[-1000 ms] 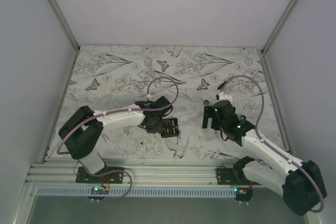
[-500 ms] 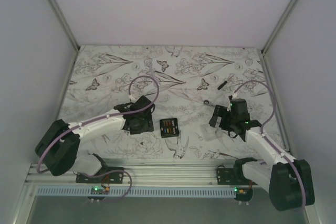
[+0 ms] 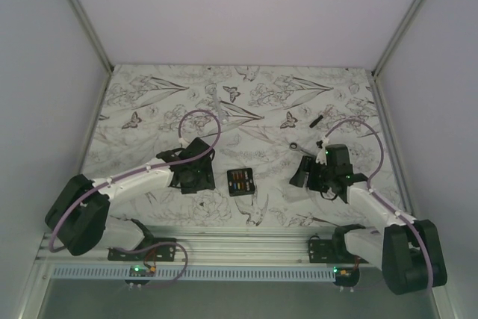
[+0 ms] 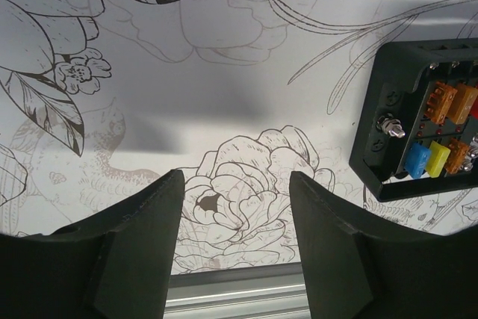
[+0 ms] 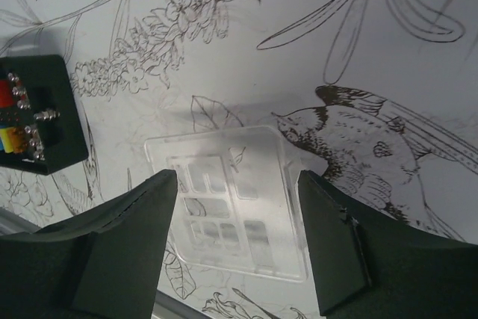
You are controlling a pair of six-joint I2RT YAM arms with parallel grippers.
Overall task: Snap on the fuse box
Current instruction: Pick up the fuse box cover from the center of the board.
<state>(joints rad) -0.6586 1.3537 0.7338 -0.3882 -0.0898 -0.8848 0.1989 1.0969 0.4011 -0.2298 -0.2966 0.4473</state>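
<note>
The fuse box lies flat on the flower-patterned mat between the two arms, a black square with orange, red, yellow and blue fuses showing. It sits at the right edge of the left wrist view and at the left edge of the right wrist view. My left gripper is open just left of the box, with only mat between its fingers. My right gripper is open low over a clear plastic cover, one finger over each side edge.
A short black stick and a small metal wrench-like tool lie on the mat beyond the right gripper. The aluminium rail runs along the near edge, just below the left fingers. Grey walls close in both sides.
My left gripper opened, let go of the fuse box and drew back to the left. My right gripper came nearer and lower over the clear cover, and its jaws have narrowed.
</note>
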